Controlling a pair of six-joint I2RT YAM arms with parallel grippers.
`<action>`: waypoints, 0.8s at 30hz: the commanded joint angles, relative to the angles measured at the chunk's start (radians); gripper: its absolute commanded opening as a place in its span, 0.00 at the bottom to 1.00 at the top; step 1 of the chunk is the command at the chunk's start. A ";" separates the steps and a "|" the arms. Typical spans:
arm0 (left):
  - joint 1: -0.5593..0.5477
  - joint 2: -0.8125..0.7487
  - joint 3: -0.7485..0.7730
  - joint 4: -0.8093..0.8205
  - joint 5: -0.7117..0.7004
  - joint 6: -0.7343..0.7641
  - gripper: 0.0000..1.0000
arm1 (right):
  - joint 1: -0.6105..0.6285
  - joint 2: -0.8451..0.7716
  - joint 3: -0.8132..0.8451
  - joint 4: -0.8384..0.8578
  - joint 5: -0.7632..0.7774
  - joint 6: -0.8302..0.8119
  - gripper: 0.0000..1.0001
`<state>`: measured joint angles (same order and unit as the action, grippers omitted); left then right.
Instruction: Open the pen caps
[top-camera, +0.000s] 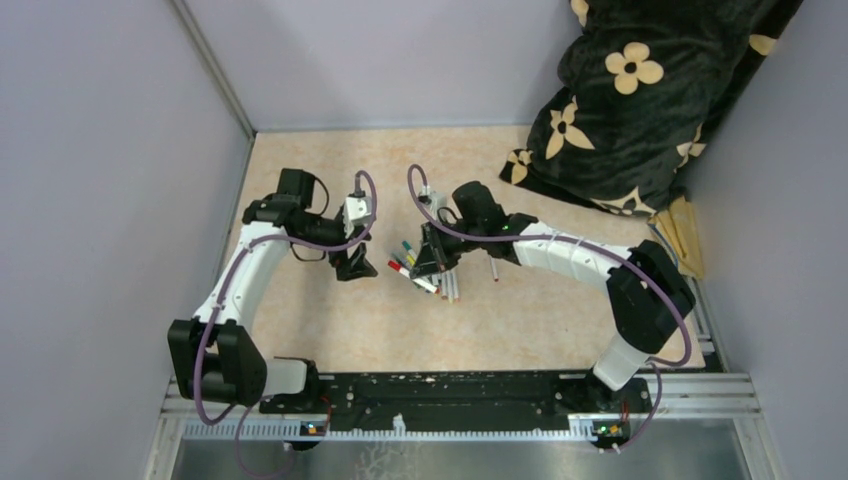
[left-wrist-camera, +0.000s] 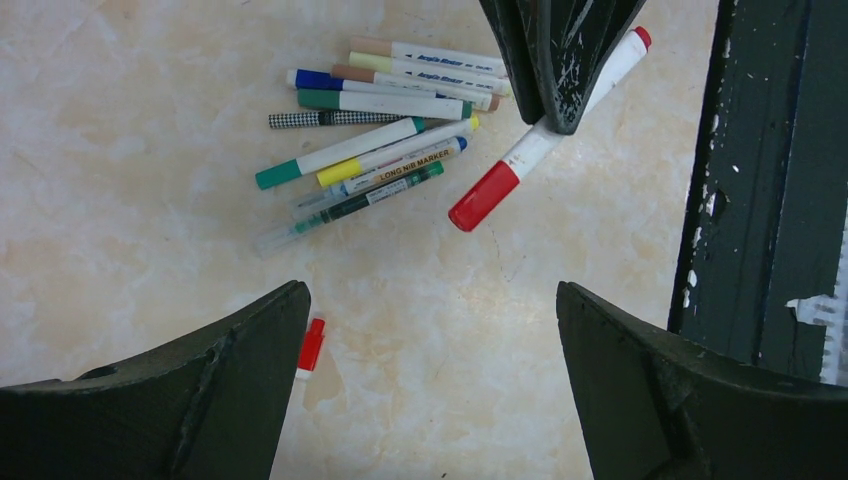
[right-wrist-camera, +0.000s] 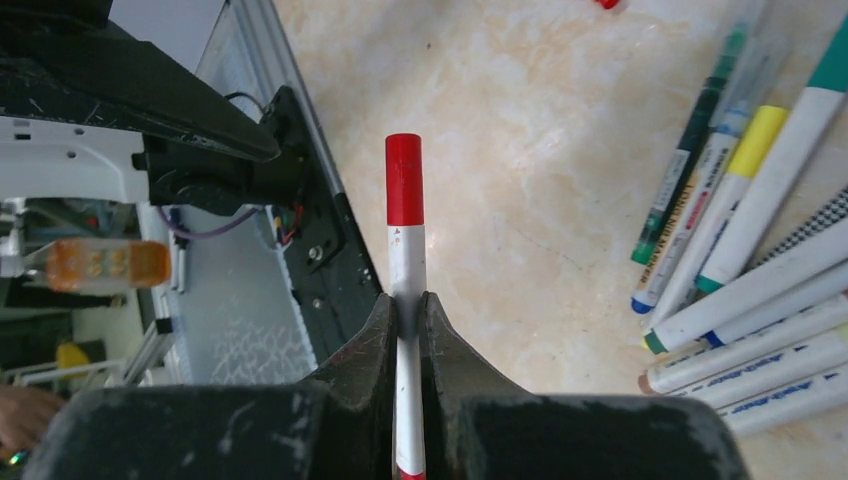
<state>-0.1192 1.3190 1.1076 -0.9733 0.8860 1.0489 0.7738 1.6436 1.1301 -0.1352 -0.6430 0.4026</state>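
Observation:
My right gripper (right-wrist-camera: 407, 300) is shut on the white barrel of a pen (right-wrist-camera: 405, 260), held above the table with its red cap (right-wrist-camera: 404, 180) still on and pointing away from the fingers. The same pen (left-wrist-camera: 530, 150) and red cap (left-wrist-camera: 485, 197) show in the left wrist view, under the right fingers (left-wrist-camera: 555, 60). My left gripper (left-wrist-camera: 430, 300) is open and empty, just left of that cap in the top view (top-camera: 353, 263). Several capped pens (left-wrist-camera: 380, 130) lie in a pile (top-camera: 432, 275) under the right gripper (top-camera: 432, 255). One loose red cap (left-wrist-camera: 311, 347) lies by my left finger.
A black flowered blanket (top-camera: 640, 100) fills the back right corner, with a folded yellow cloth at its edge. One pen (top-camera: 494, 268) lies apart beside the right arm. Walls close the left, back and right. A black rail (top-camera: 450, 385) runs along the near edge.

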 joint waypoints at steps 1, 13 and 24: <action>-0.010 -0.024 -0.010 -0.022 0.070 0.050 0.98 | -0.001 0.040 0.085 0.032 -0.170 0.014 0.00; -0.054 -0.017 -0.002 -0.036 0.079 0.079 0.98 | -0.001 0.084 0.118 0.030 -0.233 0.027 0.00; -0.069 -0.026 0.004 -0.052 0.074 0.109 0.99 | -0.002 0.088 0.125 0.022 -0.251 0.021 0.00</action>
<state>-0.1802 1.3128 1.1076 -0.9981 0.9180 1.1015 0.7738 1.7313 1.2068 -0.1345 -0.8650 0.4236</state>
